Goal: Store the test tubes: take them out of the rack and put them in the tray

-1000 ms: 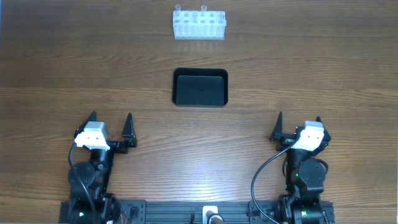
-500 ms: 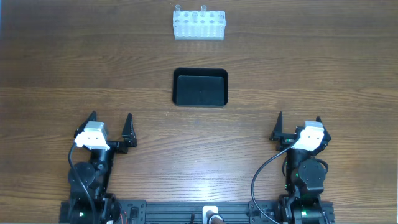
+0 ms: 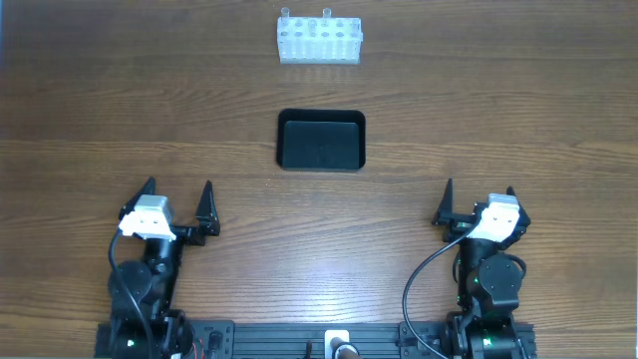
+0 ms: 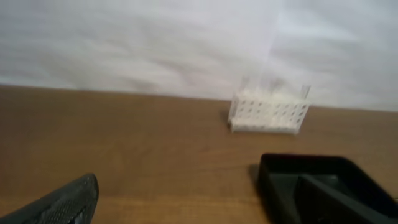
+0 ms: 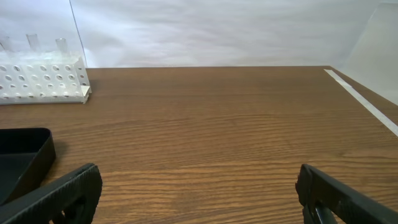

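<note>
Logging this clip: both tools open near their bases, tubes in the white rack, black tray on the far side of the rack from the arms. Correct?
No. The top view shows the black tray on the near side of the white rack, between it and the arms. The rest holds: left tool and right tool are open near their bases, tubes stand in the rack.

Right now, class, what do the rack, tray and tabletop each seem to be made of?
The rack looks like whitish translucent plastic with moulded holes. The tray seems matte black plastic: dull, rounded rim. The tabletop is wood or wood-look laminate: brown grain lines.
</note>
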